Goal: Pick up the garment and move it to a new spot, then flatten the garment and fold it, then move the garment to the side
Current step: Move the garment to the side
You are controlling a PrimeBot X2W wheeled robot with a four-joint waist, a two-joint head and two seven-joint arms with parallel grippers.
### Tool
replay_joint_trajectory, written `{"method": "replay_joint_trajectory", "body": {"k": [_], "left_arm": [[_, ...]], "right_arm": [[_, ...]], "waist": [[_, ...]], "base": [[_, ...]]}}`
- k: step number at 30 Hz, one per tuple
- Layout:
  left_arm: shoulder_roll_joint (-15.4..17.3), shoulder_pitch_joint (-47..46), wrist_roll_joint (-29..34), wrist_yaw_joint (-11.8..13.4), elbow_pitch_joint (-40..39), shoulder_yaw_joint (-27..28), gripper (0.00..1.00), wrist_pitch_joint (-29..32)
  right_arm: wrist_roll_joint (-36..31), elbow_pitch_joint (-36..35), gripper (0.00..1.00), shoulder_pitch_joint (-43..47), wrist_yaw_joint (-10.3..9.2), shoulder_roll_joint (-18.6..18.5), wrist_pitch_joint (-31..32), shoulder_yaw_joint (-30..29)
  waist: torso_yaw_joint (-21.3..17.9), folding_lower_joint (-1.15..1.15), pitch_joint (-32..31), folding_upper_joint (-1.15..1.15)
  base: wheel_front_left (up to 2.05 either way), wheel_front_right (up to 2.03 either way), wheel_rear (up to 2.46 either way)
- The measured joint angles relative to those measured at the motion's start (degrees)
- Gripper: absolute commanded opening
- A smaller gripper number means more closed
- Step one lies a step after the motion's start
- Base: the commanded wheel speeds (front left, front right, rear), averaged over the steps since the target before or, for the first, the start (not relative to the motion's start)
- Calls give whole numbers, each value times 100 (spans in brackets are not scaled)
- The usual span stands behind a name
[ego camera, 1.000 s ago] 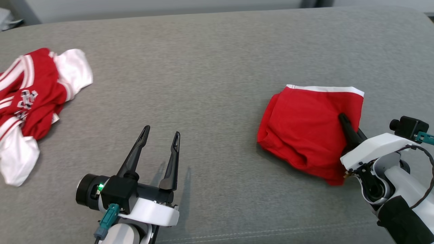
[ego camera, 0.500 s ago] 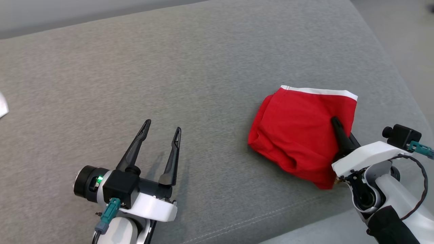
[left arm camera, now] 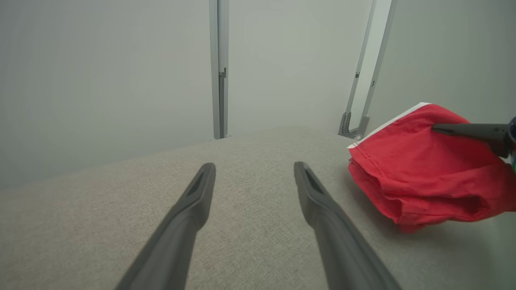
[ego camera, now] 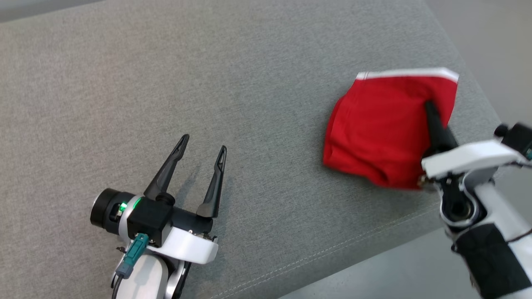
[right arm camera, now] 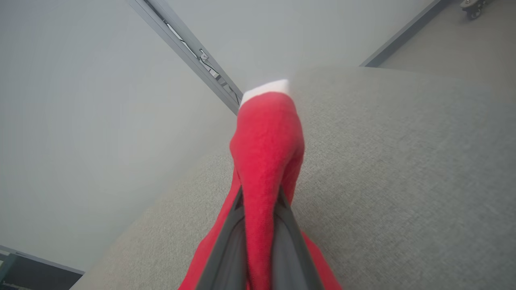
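Looking down from the head view, a grey cushion (ego camera: 249,83) carries a folded red garment (ego camera: 374,128) close to its right edge, not far from the near right corner. A white band runs along the garment's far side. The right pincer (ego camera: 429,106) is clamped tight on the garment's right part. Its dark fingers point away from the robot, with the white wrist and black-sleeved forearm slanting in from the lower right, slightly blurred. The left pincer (ego camera: 203,143) stands spread wide and holds nothing. It hovers low over the cushion's near middle, well apart from the garment, with its fingers pointing away and leaning a little right. Pale floor (ego camera: 498,41) shows past the right edge.

From the left wrist view, the left pincer (left arm camera: 254,167) gapes over bare cushion (left arm camera: 80,217). The garment (left arm camera: 411,177) bulges at the right, and a finger of the right pincer (left arm camera: 439,129) lies across its top. Whether its lowest fold touches the cushion I cannot tell. Two metal posts (left arm camera: 219,68) stand against a plain wall.

From the right wrist view, the right pincer (right arm camera: 260,193) squeezes a ridge of red garment (right arm camera: 266,137) that rises between its fingers to a white tip, with the cushion (right arm camera: 403,181) beyond.
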Motion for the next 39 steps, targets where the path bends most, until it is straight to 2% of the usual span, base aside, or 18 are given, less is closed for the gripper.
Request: {"method": "replay_joint_trajectory", "body": {"k": [7, 13, 22, 30, 35, 39], "left_arm": [[46, -228, 83, -36, -266, -16, 100, 0], [121, -574, 120, -132, -944, -80, 100, -2], [305, -995, 347, -177, -1381, -230, 100, -3], [366, -1213, 443, -234, -1386, -552, 100, -3], [463, -1221, 446, -226, -1390, -586, 100, -3], [560, -1221, 450, -212, -1474, -567, 100, -19]], "right_arm": [[-159, -58, 0, -1118, 0, -66, 0, -399], [-325, 557, 0, -2453, 0, -136, -8, -1127], [-527, 1307, 0, -3927, 0, -391, -19, -1859], [-872, 1468, 0, -4590, 0, -560, -24, -2011], [-1255, 1455, 0, -4701, 0, -676, -34, -2506], [-1430, 1522, 0, -4499, 0, -635, -49, -3002]], "waist": [[194, 0, 416, 0], [517, 0, 945, 0], [1084, 0, 1641, 0], [1600, 0, 2037, 0], [1803, 0, 2309, 0], [1731, 0, 2424, 0]], "base": [[0, 0, 0], [0, 0, 0], [0, 0, 0], [0, 0, 0], [0, 0, 0], [0, 0, 0]]}}
